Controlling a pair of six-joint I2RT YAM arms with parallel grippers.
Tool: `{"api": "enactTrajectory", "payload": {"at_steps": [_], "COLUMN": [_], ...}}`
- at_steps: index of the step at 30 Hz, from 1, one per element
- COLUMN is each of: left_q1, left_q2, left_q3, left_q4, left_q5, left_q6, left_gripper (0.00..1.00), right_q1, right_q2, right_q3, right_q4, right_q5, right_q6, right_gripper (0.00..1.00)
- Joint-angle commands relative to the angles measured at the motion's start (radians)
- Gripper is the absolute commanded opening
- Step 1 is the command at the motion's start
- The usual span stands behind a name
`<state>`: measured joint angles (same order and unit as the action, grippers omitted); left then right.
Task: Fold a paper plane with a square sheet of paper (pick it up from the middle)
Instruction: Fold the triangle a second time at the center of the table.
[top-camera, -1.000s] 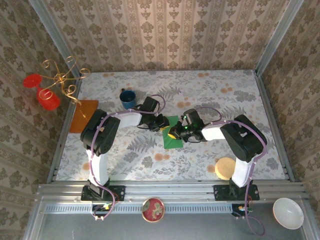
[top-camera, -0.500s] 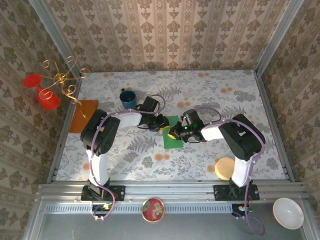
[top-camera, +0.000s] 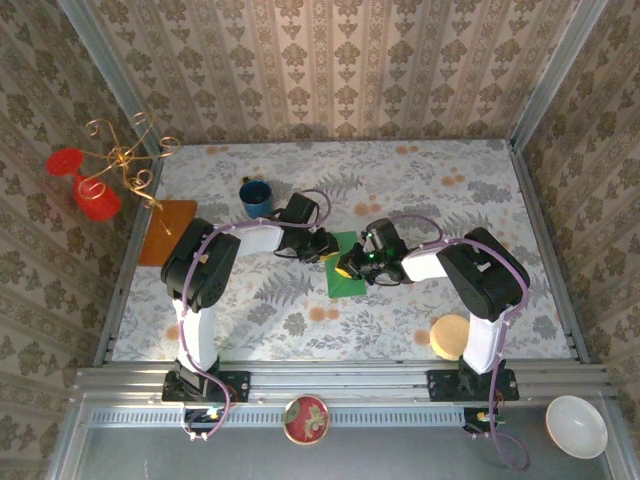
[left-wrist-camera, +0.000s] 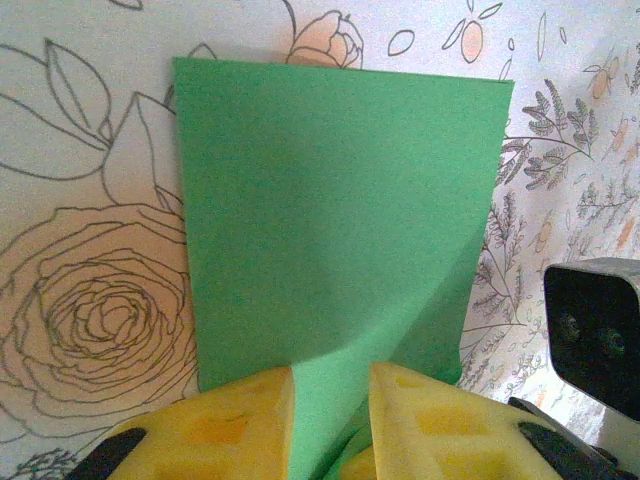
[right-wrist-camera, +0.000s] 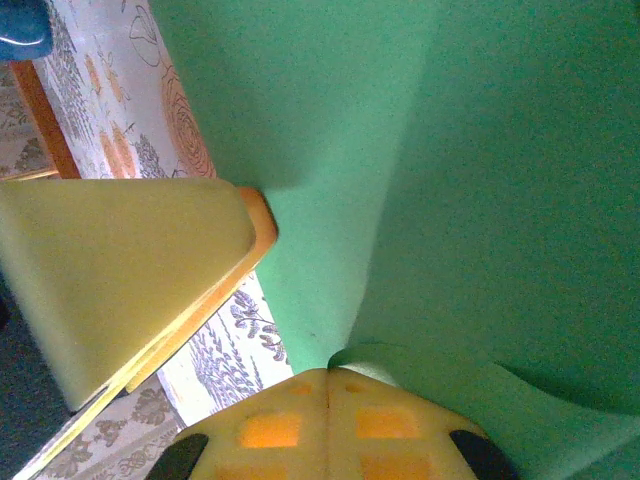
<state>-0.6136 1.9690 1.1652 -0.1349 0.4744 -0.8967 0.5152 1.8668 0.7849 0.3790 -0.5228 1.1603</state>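
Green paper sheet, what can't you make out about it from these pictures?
- Top external: middle of the square sheet of paper, covered by the left gripper and right gripper.
- Left wrist: its near edge, behind yellow fingers.
- Right wrist: outline cut off by the frame.

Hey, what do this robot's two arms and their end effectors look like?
The left arm and right arm have black joint housings, white links, black bases and looping lilac cables. The left end effector and right end effector carry pale yellow fingers with waffle-like square recesses; a green light glows on the right wrist.
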Motion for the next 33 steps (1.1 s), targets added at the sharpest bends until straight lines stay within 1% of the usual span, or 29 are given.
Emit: {"api": "enactTrajectory", "payload": {"at_steps": [1, 9, 15, 18, 27, 28, 33], "left_q1": [0.0, 0.0, 0.019, 0.04, 0.097, 0.097, 0.094], "left_q2": [0.005, -0.011, -0.056, -0.091, -0.201, -0.213, -0.232], "left_q3": [-0.02, -0.017, 0.042, 0.049, -0.016, -0.023, -0.029], "left_q4": [-0.031, -0.032, -0.067, -0.078, -0.115, -0.124, -0.164], "left_q5": [-0.007, -0.002, -0.01, -0.031, -0.088, -0.098, -0.109], "left_q6": [0.01, 0.005, 0.025, 0.031, 0.049, 0.058, 0.094], "left_gripper": [0.27, 0.27, 0.28, 0.29, 0.32, 0.32, 0.32], "right_q1": [0.005, 0.005, 0.005, 0.003, 0.0, 0.0, -0.006], "right_q2": [0.024, 0.036, 0.046, 0.049, 0.051, 0.049, 0.045], "right_q3": [0.02, 0.015, 0.01, 0.013, 0.03, 0.028, 0.029], "right_q4": [-0.006, -0.058, -0.103, -0.122, -0.135, -0.134, -0.147], "right_q5": [0.019, 0.039, 0.046, 0.043, 0.018, 0.016, 0.014], "right_q6": [0.01, 0.004, 0.0, -0.006, -0.01, -0.011, -0.025], "right_gripper": [0.0, 0.0, 0.0, 0.06, 0.35, 0.37, 0.38]}}
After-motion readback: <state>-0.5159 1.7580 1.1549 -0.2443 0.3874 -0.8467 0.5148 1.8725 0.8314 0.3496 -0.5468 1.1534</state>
